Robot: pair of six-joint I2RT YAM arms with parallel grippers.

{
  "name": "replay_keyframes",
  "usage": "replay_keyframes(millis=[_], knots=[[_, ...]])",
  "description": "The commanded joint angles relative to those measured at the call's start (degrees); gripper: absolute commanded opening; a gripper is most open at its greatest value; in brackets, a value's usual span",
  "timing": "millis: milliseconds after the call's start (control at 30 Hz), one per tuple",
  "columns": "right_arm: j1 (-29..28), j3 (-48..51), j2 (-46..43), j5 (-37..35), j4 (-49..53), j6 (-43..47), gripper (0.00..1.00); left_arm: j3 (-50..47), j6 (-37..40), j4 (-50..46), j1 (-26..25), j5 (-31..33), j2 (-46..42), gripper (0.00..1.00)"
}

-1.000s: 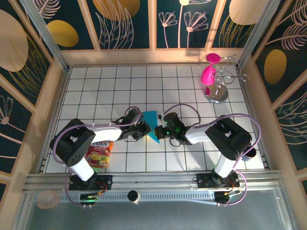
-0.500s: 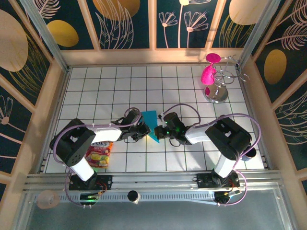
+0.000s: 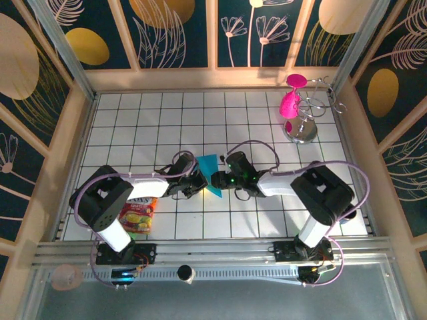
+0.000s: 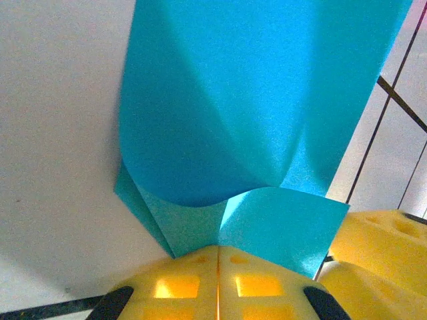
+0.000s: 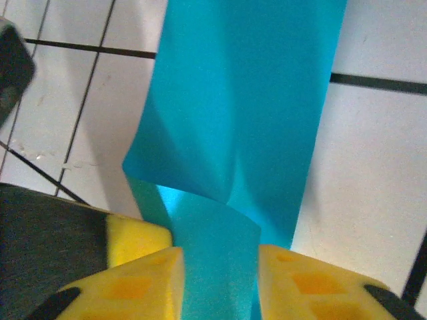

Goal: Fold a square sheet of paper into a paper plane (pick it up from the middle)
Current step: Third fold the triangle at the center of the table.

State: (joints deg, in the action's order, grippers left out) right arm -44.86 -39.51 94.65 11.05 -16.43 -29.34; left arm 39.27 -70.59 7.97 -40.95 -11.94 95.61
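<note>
Early days here: the blue paper [image 3: 208,165] sits mid-frame on the table [image 3: 133,120] with just a couple of soft folds, left claw [image 4: 218,257] pinching its edge, right claw [image 5: 217,260] spread loose around it, most folding left.

Staged robot test booth: gridded white tabletop [image 3: 133,120], floral wall panels [image 3: 175,33], aluminium mounting rail [image 3: 220,251].

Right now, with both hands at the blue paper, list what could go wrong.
1. The left hand is shut on only the near edge of the paper; a pull could probably tear it or let it slip out.
2. The right hand stands open around a curled strip, and the sheet bulges above it; closing there may set a crooked crease.
</note>
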Motion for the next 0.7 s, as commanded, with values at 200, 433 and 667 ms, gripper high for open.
replay_keyframes(millis=[200,433,667], knots=[[3.2,-3.4,-8.5,0.8,12.9,-3.6,0.38,-1.9,-1.5,-1.6,-0.3,2.0,2.2,0.06],[2.0,-3.7,-6.8,10.2,13.1,-2.4,0.16,-1.8,-1.5,-1.6,-0.3,2.3,2.3,0.06],[0.1,-5.9,-2.2,12.7,13.8,-3.1,0.05,-1.7,-1.5,-1.6,-0.3,2.2,2.2,0.06]])
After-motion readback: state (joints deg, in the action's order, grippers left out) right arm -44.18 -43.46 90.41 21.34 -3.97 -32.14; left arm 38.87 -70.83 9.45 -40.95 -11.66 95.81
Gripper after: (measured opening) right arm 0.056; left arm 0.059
